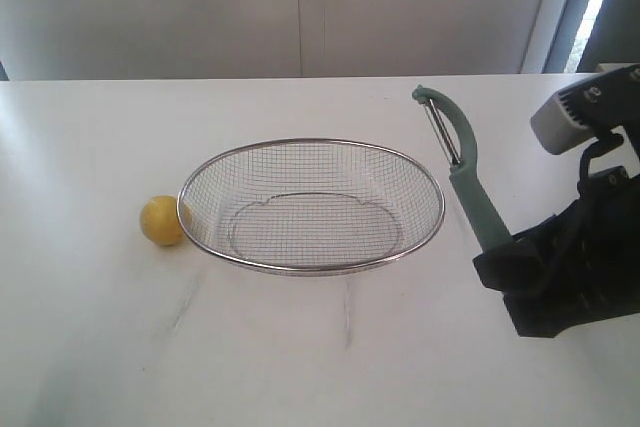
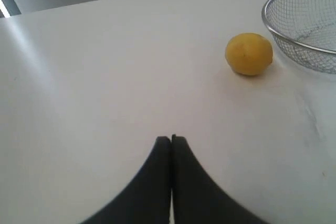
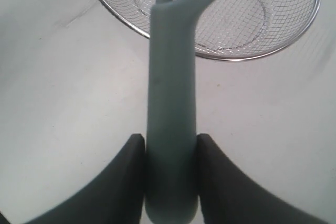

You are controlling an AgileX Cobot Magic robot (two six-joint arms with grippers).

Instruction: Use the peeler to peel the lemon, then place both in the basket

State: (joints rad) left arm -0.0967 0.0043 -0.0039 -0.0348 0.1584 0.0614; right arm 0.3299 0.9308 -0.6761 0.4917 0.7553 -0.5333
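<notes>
Peeler (image 1: 463,162) is clamped in the right gripper (image 3: 170,145), at three o'clock of the basket (image 1: 300,145); lemon (image 1: 161,220) lies on the table (image 1: 100,347) at nine o'clock. Left gripper (image 2: 171,139), pressed together and empty, must probably open and fetch the lemon next.

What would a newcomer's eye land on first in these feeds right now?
The wide wire basket sits empty in the middle of the exterior view. To its right, the right gripper is shut on the handle end of the teal peeler, whose blade end points away from the gripper. The yellow lemon lies close by the basket's left rim.
</notes>
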